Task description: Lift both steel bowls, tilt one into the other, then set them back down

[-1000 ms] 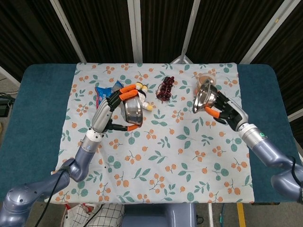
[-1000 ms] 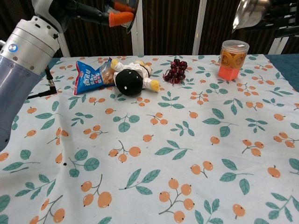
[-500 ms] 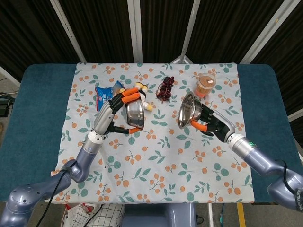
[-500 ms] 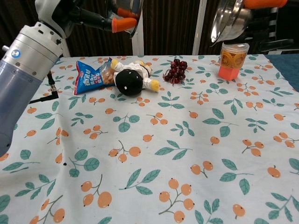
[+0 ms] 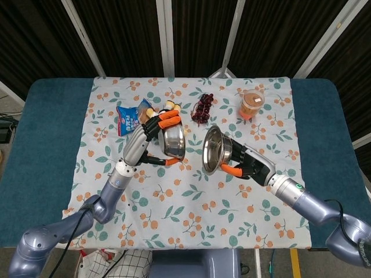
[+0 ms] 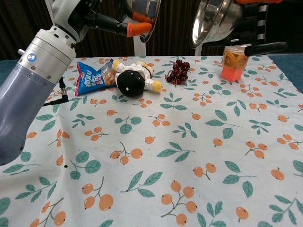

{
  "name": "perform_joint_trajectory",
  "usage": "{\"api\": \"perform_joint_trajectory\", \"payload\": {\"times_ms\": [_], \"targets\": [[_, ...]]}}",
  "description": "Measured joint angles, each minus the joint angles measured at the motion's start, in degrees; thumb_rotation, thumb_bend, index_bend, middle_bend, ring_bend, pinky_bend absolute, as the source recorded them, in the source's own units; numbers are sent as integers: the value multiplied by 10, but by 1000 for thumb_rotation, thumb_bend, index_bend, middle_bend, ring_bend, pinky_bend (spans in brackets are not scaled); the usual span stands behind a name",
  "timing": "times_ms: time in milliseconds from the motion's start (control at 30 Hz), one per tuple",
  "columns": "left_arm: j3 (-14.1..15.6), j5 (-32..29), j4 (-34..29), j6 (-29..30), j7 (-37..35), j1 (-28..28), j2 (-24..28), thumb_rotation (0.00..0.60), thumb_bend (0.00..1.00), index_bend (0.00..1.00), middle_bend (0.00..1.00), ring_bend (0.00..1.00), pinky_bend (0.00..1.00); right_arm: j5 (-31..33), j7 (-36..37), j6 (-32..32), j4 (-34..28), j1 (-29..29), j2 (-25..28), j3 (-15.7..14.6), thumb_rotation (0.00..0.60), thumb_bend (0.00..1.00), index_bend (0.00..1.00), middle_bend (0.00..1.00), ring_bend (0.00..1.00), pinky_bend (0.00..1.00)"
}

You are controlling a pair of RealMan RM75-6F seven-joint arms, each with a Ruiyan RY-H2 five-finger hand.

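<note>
Both steel bowls are in the air over the middle of the table. My left hand [image 5: 152, 139] grips one steel bowl [image 5: 173, 141], tipped so its mouth faces right; the chest view shows this bowl [image 6: 144, 10] at the top edge. My right hand [image 5: 244, 164] holds the other steel bowl [image 5: 213, 150] by its outer side, tilted on edge with its mouth facing left toward the first. In the chest view the right-hand bowl [image 6: 214, 20] hangs high at the upper right. A small gap separates the two bowls.
On the flowered cloth [image 5: 197, 197] lie a blue snack bag [image 5: 128, 117], a doll [image 6: 133, 80], a bunch of dark grapes [image 5: 202, 108] and an orange-filled plastic cup [image 5: 251, 103], all along the far half. Teal table edges [image 5: 40, 145] flank the cloth.
My right hand has carried its bowl left and toward the table's middle, away from the cup. My left hand has shifted its bowl right, narrowing the gap between the bowls.
</note>
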Motion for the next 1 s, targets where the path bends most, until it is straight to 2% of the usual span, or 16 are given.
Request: {"api": "perform_joint_trajectory", "payload": {"times_ms": [400,1000], "targets": [[2,5,-47,8,24,-7,7,600,379,488,605,475,670,65,-75,4,-46,21,5,-13,600,377,1000,982,978,1000],[8,7,-109,-8,59,-11,15,600,378,486,604,476,670,93,-140,18,-108,28,21,-31,600,376,1000,982,978,1000]]}}
